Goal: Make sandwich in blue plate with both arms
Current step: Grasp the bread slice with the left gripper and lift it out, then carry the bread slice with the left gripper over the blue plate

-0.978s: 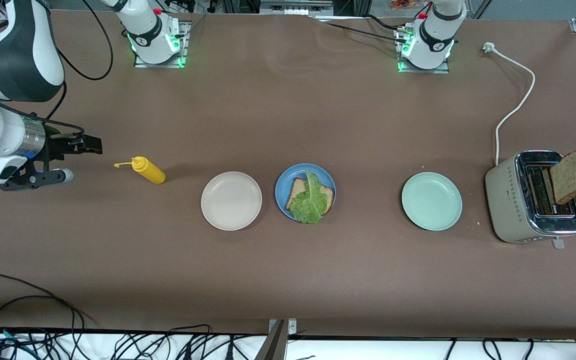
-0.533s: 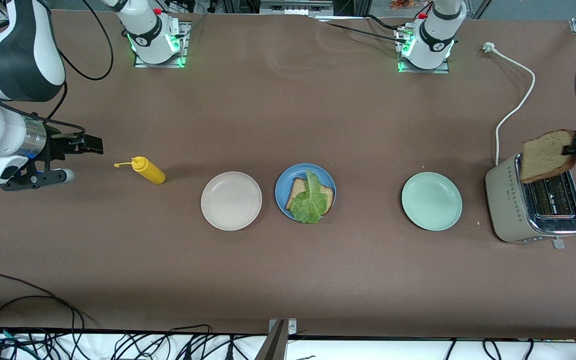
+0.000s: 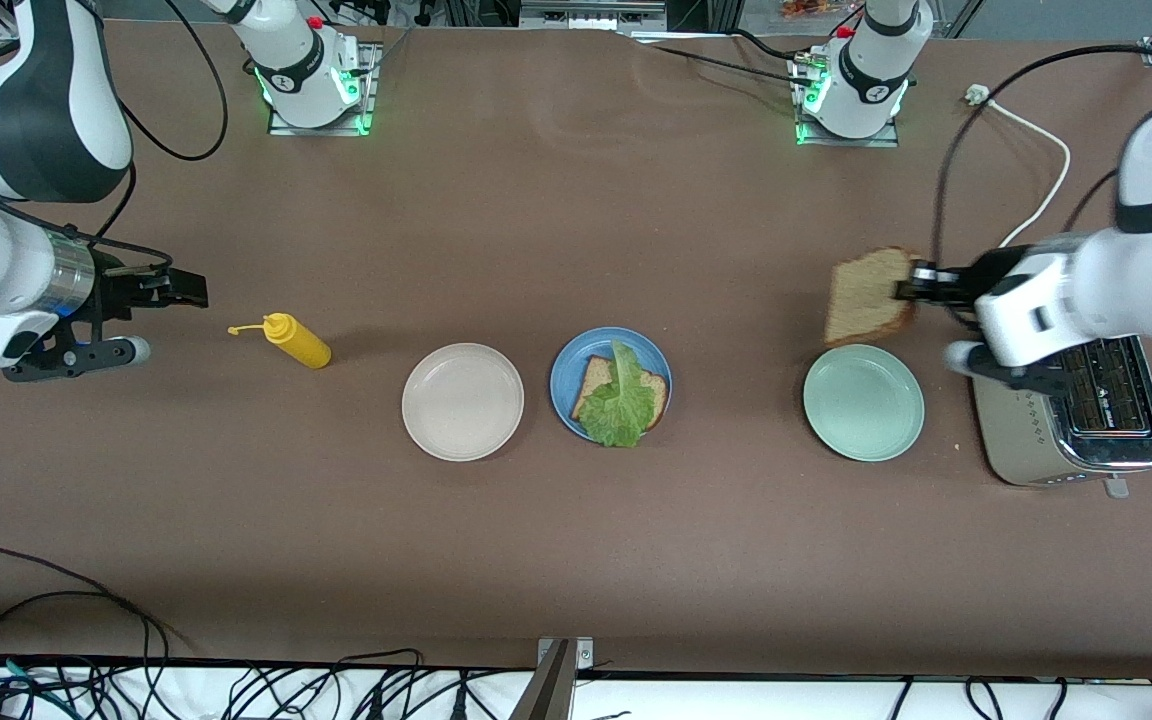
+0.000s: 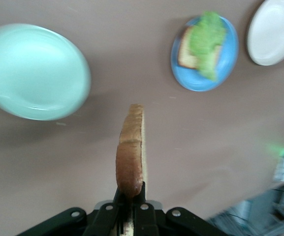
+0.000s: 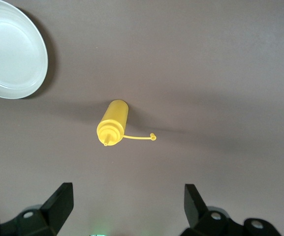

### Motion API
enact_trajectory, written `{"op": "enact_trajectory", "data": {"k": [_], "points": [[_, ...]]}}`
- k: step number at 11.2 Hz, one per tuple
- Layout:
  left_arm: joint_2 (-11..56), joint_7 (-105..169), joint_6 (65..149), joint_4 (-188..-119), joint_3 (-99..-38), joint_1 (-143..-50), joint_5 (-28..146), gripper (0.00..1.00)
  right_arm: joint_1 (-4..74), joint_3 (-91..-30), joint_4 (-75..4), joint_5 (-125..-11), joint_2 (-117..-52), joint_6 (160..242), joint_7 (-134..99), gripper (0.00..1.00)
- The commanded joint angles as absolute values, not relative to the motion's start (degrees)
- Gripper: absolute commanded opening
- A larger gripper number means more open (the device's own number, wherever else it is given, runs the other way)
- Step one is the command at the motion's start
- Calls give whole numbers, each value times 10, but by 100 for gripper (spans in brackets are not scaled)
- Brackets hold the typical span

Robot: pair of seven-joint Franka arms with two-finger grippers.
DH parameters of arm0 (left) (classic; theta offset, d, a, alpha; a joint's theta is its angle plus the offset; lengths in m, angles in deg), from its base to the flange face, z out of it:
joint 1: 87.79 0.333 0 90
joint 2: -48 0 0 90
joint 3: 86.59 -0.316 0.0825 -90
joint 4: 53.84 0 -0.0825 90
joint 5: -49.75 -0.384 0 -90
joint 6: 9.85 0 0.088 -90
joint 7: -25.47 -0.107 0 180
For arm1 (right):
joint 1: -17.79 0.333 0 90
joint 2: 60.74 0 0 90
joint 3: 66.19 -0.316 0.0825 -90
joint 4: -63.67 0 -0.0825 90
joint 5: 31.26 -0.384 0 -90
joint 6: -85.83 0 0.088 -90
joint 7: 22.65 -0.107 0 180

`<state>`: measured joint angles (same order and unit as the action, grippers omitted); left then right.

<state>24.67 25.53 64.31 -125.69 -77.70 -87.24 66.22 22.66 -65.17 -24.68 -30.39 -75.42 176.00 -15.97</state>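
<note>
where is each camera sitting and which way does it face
Front view: high across the table, facing both arms' bases; shows the left gripper carrying a bread slice and the open right gripper, waiting.
Left wrist view: looks down past the held slice at the blue plate.
Right wrist view: looks down at the mustard bottle.
Shared: front and left wrist views both show the blue plate.

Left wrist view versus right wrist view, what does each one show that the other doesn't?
Only the left wrist view shows the left gripper shut on the bread slice, held edge-on over bare table, plus the mint-green plate and the blue plate holding bread and lettuce.

Only the right wrist view shows the yellow squeeze bottle standing upright with its cap hanging off, and the right gripper with fingers wide open and empty.

Both show the beige plate and the brown table.
</note>
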Motion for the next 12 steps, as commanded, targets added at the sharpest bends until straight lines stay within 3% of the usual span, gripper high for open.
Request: {"op": "enact_trajectory", "data": {"k": [1, 7, 12], "points": [[165, 323, 638, -1243, -786, -923, 811, 0, 225, -654, -253, -312, -746, 1755, -164, 100], [5, 253, 794, -1246, -786, -970, 1056, 0, 225, -654, -253, -312, -746, 1755, -164, 100], [-63, 63, 839, -1247, -786, -975, 1065, 3, 225, -654, -253, -312, -745, 1755, -163, 100]]}}
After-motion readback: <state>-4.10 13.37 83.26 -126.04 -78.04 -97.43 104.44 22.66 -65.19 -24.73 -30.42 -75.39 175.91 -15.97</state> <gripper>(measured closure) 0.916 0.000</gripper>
